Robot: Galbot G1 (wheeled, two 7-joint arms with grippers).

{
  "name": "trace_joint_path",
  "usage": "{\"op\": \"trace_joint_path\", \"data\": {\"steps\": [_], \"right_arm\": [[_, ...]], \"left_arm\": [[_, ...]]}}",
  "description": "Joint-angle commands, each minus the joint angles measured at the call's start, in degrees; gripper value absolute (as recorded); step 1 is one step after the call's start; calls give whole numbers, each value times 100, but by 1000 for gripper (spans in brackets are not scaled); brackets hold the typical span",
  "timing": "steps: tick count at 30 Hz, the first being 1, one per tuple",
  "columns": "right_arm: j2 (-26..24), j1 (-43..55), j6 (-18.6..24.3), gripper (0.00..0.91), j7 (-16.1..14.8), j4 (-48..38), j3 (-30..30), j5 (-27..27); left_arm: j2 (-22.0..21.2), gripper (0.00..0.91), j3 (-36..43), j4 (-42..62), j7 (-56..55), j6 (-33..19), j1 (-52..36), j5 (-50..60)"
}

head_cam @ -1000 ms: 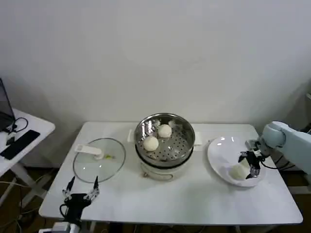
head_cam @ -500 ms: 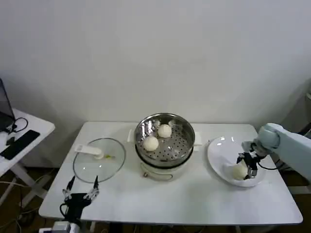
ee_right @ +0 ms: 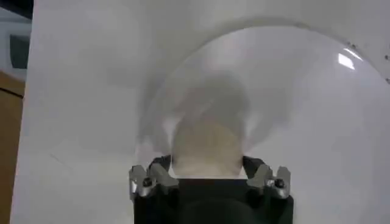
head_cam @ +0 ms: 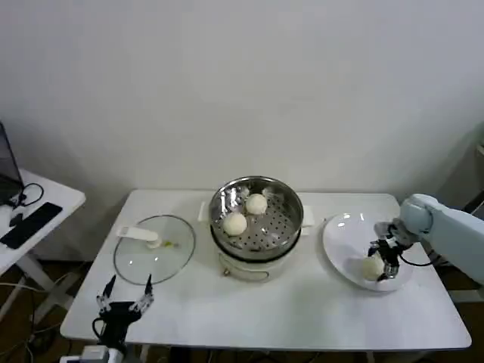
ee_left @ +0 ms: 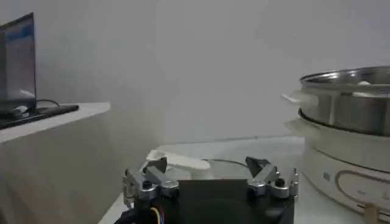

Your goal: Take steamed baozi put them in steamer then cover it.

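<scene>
Two steamed baozi [head_cam: 235,223] [head_cam: 256,203] lie in the shiny steamer [head_cam: 290,227] at the table's middle, on its white cooker base. A third baozi [head_cam: 370,268] [ee_right: 207,149] rests on the white plate [head_cam: 342,236] [ee_right: 298,91] at the right. My right gripper [head_cam: 382,259] [ee_right: 206,163] is down at the plate, open, with one finger on each side of this bun. The cover [head_cam: 155,253], a clear glass lid with a white handle [ee_left: 183,163], lies flat on the table left of the steamer [ee_left: 347,100]. My left gripper [head_cam: 125,300] [ee_left: 207,167] hangs open and idle off the table's front left corner.
A side desk [head_cam: 38,208] with a dark device stands at the far left, apart from the table. Bare white tabletop [head_cam: 302,310] stretches in front of the steamer and between it and the plate.
My right gripper has shifted a little toward the bun on the plate, so the bun now sits between its fingers. The left arm, lid and steamer have not moved.
</scene>
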Motion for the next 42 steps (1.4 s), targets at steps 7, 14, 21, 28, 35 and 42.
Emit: {"op": "trace_joint_path", "data": {"steps": [7,14,21,28,35,42], "right_arm": [[-1,10,-15,766,9,14,11,24],[-83,308,-7,756,8,180,-69,181],[-145,1716,484,766,-168,937,-641,121],[-22,3080,1424,766,-341,2142,-1081,-884],[135,3615,1991,766,-272,3184,-963,-1311],[556,3425,2605,766,-239,3648,-495,-2258]], "left_arm": [[0,907,-5,1,-6,-9,11,-5],[-4,907,-3,-1,-8,-19,26,-12],[6,907,41,-10,2,3,-16,28],[-6,907,102,-68,4,56,-75,128],[-35,907,134,-107,-86,124,-75,132],[-46,907,114,-132,-90,126,-30,117]]}}
